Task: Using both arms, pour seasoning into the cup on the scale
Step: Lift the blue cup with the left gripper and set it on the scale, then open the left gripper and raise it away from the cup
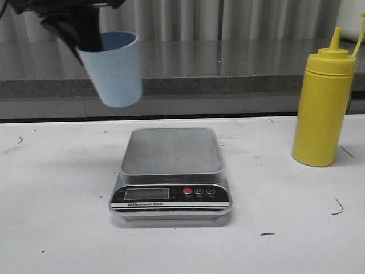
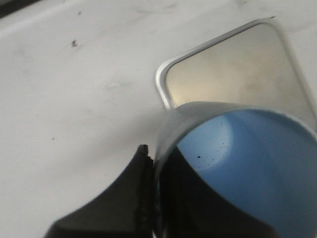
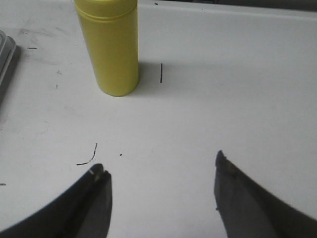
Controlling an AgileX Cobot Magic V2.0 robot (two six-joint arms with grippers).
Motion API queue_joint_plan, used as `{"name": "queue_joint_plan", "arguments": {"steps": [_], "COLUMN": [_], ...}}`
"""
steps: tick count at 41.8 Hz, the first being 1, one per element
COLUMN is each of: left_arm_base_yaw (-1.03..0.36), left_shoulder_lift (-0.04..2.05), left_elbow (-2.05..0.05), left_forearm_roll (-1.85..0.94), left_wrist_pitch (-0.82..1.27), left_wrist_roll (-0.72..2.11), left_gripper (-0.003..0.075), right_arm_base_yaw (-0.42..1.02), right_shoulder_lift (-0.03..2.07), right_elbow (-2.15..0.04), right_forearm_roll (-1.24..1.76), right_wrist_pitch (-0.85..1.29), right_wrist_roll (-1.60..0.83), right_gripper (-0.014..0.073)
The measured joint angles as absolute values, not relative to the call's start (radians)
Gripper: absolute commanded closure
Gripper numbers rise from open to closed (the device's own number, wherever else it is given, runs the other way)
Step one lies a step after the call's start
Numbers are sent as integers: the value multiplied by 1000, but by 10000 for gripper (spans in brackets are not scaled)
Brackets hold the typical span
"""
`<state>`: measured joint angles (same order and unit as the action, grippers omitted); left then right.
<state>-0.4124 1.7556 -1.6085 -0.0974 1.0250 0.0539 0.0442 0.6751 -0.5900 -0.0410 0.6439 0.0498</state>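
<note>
My left gripper is shut on the rim of the pale blue cup, one finger inside and one outside. It holds the cup tilted in the air, up and to the left of the silver scale. In the left wrist view the cup hangs over a corner of the scale's platform. The yellow seasoning bottle stands upright on the table at the right. In the right wrist view my right gripper is open and empty, short of the bottle.
A grey stone ledge runs along the back of the white table. The scale's edge shows at the side of the right wrist view. Small dark marks dot the tabletop.
</note>
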Motion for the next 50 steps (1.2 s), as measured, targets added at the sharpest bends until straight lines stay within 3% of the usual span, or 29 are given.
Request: {"name": "queue_joint_plan", "arguments": {"steps": [13, 31, 34, 42, 45, 50], "left_arm_base_yaw": [-505, -516, -516, -516, -516, -516], "left_shoulder_lift": [1904, 2029, 2033, 2033, 2033, 2031], "left_elbow": [-1766, -1783, -1783, -1784, -1784, -1787], "left_forearm_roll": [-83, -83, -83, -83, -90, -94], "left_wrist_pitch": [1048, 1044, 1044, 1046, 1048, 1052], "left_wrist_roll": [0, 0, 0, 0, 0, 0], "left_gripper": [740, 735, 682, 360, 325, 338], "right_arm_base_yaw": [44, 44, 44, 44, 44, 44], "right_shoulder_lift": [675, 675, 675, 675, 675, 675], "right_elbow": [-590, -590, -590, -590, -590, -590], "right_forearm_roll": [-41, -41, -41, -41, -41, -41], "right_wrist_pitch": [644, 644, 644, 644, 644, 644], "right_wrist_roll": [50, 50, 50, 50, 50, 50], "right_gripper": [118, 118, 118, 118, 118, 118]}}
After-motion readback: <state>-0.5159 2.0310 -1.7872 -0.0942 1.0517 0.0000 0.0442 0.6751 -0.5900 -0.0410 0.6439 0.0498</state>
